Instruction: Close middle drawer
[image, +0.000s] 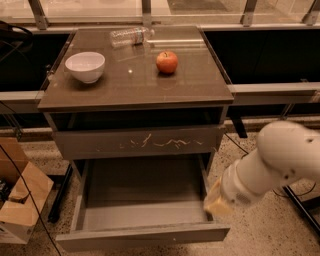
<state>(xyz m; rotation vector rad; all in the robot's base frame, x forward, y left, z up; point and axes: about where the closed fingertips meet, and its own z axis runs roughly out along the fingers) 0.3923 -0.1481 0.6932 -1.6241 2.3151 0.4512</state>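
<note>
The middle drawer (142, 236) is pulled far out of the cabinet, below the drawer whose front bears pale scratch marks (140, 142). Its plain flat front faces me and its smooth grey inner tray (142, 197) holds nothing. My white arm (272, 162) comes in from the right. The gripper (216, 204) is at its pale yellowish end, right by the open drawer's front right corner, over the right side wall.
On the cabinet top (135, 82) stand a white bowl (85, 66) and a red apple (167, 62), and a clear plastic bottle (131, 36) lies at the back. Cardboard boxes (20, 200) and a cable lie on the floor at left. Dark shelves flank the cabinet.
</note>
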